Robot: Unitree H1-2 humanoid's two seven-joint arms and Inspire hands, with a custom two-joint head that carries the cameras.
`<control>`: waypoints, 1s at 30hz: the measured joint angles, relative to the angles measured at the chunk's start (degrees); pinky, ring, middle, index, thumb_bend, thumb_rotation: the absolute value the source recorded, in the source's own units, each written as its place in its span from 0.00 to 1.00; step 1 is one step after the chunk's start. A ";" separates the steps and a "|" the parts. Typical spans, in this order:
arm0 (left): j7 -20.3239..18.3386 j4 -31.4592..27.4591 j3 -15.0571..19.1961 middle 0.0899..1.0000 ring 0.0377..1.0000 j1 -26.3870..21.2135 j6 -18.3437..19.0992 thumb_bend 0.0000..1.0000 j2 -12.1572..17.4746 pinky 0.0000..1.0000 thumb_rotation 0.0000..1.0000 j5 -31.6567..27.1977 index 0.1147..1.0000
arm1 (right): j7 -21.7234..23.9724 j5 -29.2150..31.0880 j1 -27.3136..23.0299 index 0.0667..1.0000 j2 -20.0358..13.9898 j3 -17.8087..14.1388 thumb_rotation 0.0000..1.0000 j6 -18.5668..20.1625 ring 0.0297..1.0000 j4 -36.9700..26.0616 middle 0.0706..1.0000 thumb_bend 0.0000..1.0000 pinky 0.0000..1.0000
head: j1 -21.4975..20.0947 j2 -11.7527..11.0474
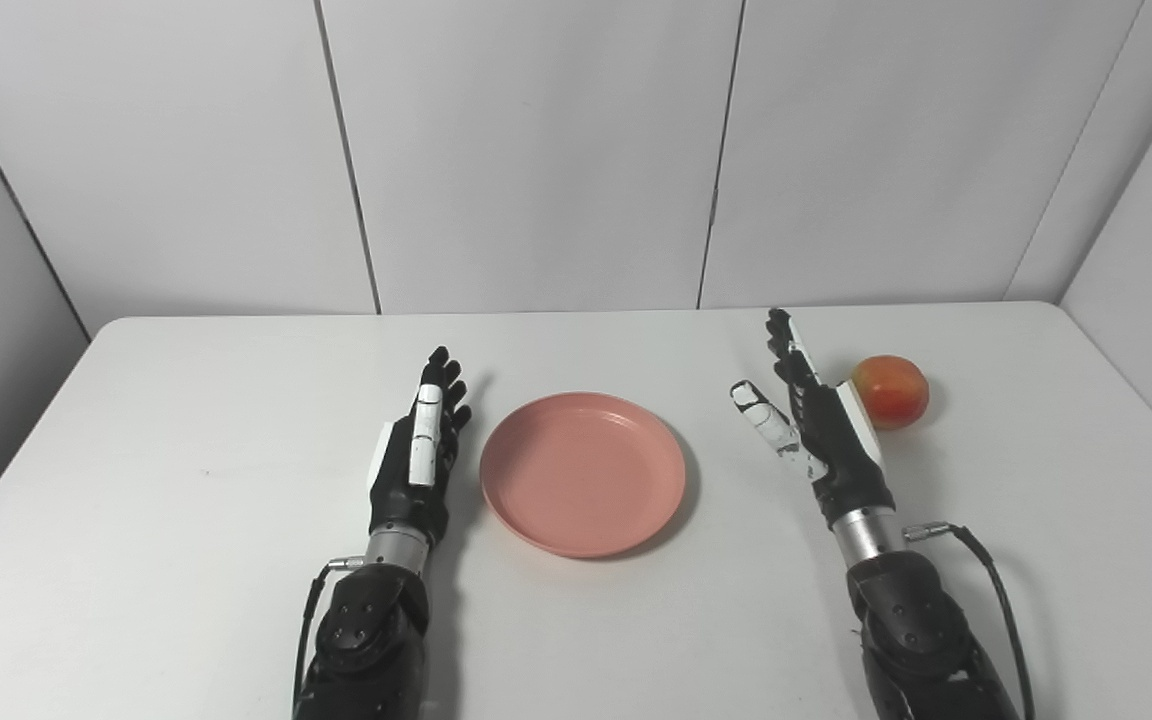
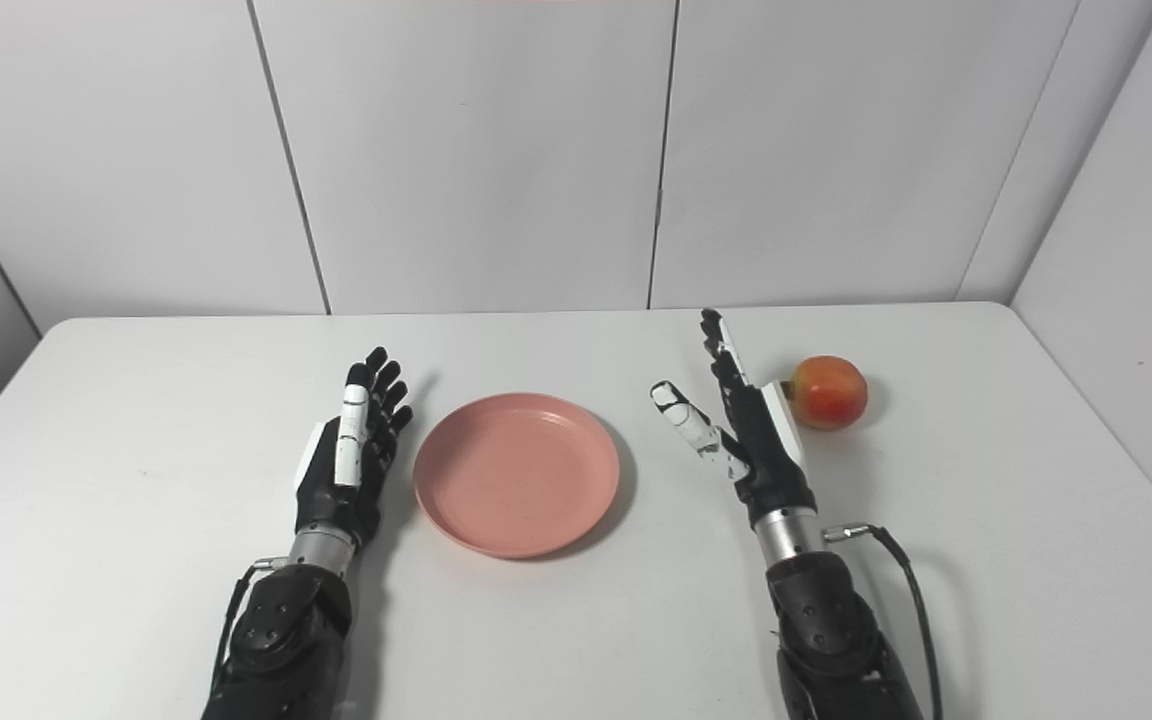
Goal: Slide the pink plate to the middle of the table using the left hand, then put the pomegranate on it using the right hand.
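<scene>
White panelled walls close in a white counter on three sides. Near its middle lies the pink plate, round and shallow with a low raised rim, flat on the surface and with nothing on it. Just to its left the left robot hand rests beside the rim, fingers stretched forward and close together, holding nothing; whether it touches the plate cannot be told. To the right of the plate, apart from it, the right robot hand stands on edge, fingers spread and pointing away from the robot, thumb out toward the plate, also holding nothing. Just behind and right of this hand sits the pomegranate, small, roundish, red shading to yellow-orange, its little crown end pointing left toward the hand.
</scene>
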 measured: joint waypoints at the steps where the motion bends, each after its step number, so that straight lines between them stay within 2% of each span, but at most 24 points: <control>1: 0.00 0.00 0.03 0.99 0.99 0.00 0.00 0.62 -0.10 0.96 1.00 -0.09 0.98 | -0.50 -0.53 -0.18 1.00 -0.15 -0.30 0.80 0.00 1.00 -0.04 1.00 0.67 0.99 | 0.00 0.00; 10: -0.23 -0.02 0.41 0.98 0.97 0.02 -0.05 0.61 -0.52 0.94 1.00 -1.30 0.97 | -4.82 -5.63 -1.06 1.00 -2.01 -2.04 0.76 0.03 0.97 -2.38 0.99 0.62 0.93 | -0.70 -0.09; 13: -0.34 -0.08 0.46 0.98 0.97 0.05 -0.03 0.61 -0.49 0.93 1.00 -1.48 0.96 | -5.61 -6.38 -1.56 0.99 -2.57 -2.92 0.70 0.03 0.96 -2.83 0.97 0.66 0.92 | -1.06 -0.26; 16: -0.59 -0.14 0.46 0.98 0.98 0.07 0.04 0.61 -0.48 0.95 1.00 -1.90 0.97 | -7.15 -7.10 -2.49 1.00 -3.01 -3.80 0.70 0.03 0.97 -2.82 0.98 0.72 0.94 | -1.58 -0.26; 21: -1.62 -0.16 0.51 0.99 0.99 0.07 0.28 0.61 -0.27 0.96 1.00 -2.35 0.98 | -9.64 -10.08 -3.34 1.00 -5.31 -4.64 0.65 0.01 0.97 -2.07 0.97 0.73 0.96 | -2.02 -0.44; 25: -1.99 -0.15 0.53 0.99 0.99 0.07 0.28 0.62 -0.05 0.96 1.00 -2.29 0.98 | -12.00 -12.27 -3.77 1.00 -7.46 -5.62 0.62 0.06 0.97 -0.14 0.98 0.77 0.94 | -2.29 -0.53; 30: -2.51 -0.09 0.81 1.00 0.99 0.06 0.31 0.62 0.12 0.97 1.00 -2.55 0.99 | -13.85 -13.17 -4.08 1.00 -8.36 -5.91 0.58 0.12 0.97 2.05 0.98 0.79 0.94 | -2.90 -0.62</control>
